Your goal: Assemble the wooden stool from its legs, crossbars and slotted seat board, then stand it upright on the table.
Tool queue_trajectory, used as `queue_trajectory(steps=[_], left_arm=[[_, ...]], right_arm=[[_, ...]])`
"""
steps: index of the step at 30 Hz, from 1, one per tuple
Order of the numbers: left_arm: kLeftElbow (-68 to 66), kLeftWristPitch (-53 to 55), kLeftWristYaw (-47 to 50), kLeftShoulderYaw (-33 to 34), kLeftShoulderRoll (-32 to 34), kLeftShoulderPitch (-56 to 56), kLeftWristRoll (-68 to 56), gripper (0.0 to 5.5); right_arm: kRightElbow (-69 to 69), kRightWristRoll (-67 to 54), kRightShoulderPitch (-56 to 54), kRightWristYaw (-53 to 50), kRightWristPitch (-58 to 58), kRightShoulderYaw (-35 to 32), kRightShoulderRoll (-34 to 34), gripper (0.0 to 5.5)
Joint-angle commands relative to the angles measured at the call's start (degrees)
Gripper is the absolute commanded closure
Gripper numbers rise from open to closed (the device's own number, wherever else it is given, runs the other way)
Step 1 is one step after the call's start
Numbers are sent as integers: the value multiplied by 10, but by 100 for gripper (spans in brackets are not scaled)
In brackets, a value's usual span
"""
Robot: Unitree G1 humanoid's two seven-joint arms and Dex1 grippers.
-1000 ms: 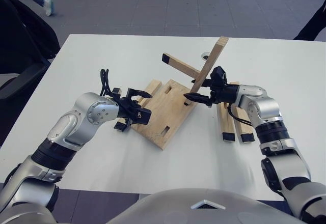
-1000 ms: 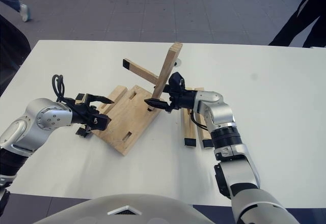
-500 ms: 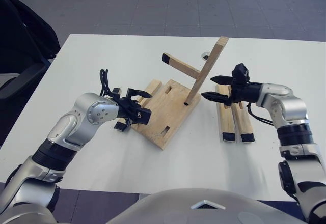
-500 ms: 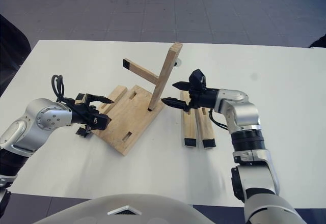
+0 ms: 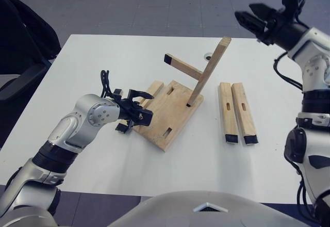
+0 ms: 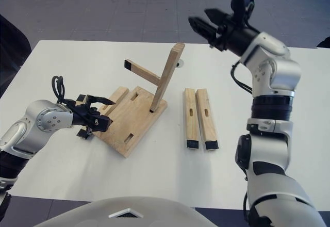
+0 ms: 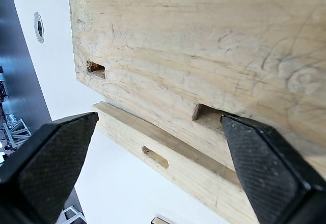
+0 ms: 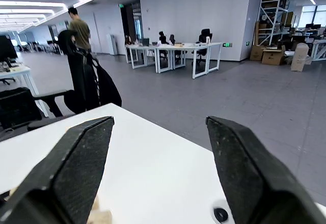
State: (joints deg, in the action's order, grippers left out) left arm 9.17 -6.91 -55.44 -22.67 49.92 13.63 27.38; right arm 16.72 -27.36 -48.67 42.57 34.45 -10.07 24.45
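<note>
The white worktop (image 5: 103, 57) carries the stool parts. At the middle of the eye views the slotted seat board (image 5: 167, 111) lies tilted. Its left edge lies beside a slotted leg (image 7: 168, 158), and its right edge rests on the worktop. One leg (image 5: 209, 71) stands in a slot at the board's right corner and leans toward the upper right. A black-tipped crossbar (image 5: 183, 66) juts from this leg toward the upper left. Right of centre, two more legs (image 5: 227, 112) (image 5: 243, 112) lie side by side and touching, their black tips toward the bottom of the frame.

The left hand (image 5: 149, 107) sits at the board's left edge with its fingers (image 7: 46, 163) spread and pinching nothing. Whether they touch the wood is unclear. The right hand (image 5: 243, 11) hangs high in the upper right corner, well apart from every part, its fingers (image 8: 76, 168) partly open and holding nothing.
</note>
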Motion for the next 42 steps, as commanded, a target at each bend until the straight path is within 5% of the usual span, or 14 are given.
queue_trajectory(steps=[1, 16, 29, 32, 38, 42], left_arm=[[-32, 3, -13, -43, -22, -40, 10, 102], [-30, 7, -16, -43, -24, -38, 9, 102], [-32, 5, -17, -44, -25, -37, 10, 102], [-30, 5, -17, -45, -24, -40, 10, 102], [-26, 6, -19, -48, -28, -39, 12, 102], [-25, 6, -19, -45, -25, -44, 12, 102]], right_arm=[[-43, -37, -48, -61, 73, -3, -47, 254], [-88, -29, -49, -66, 124, 85, -79, 254], [-56, -112, -200, -99, 29, -60, -82, 254], [-36, -86, -137, -77, 28, -14, -87, 254], [-70, -11, 152, -14, 67, 183, -81, 254], [-41, -19, 116, -38, 57, 145, -88, 254]])
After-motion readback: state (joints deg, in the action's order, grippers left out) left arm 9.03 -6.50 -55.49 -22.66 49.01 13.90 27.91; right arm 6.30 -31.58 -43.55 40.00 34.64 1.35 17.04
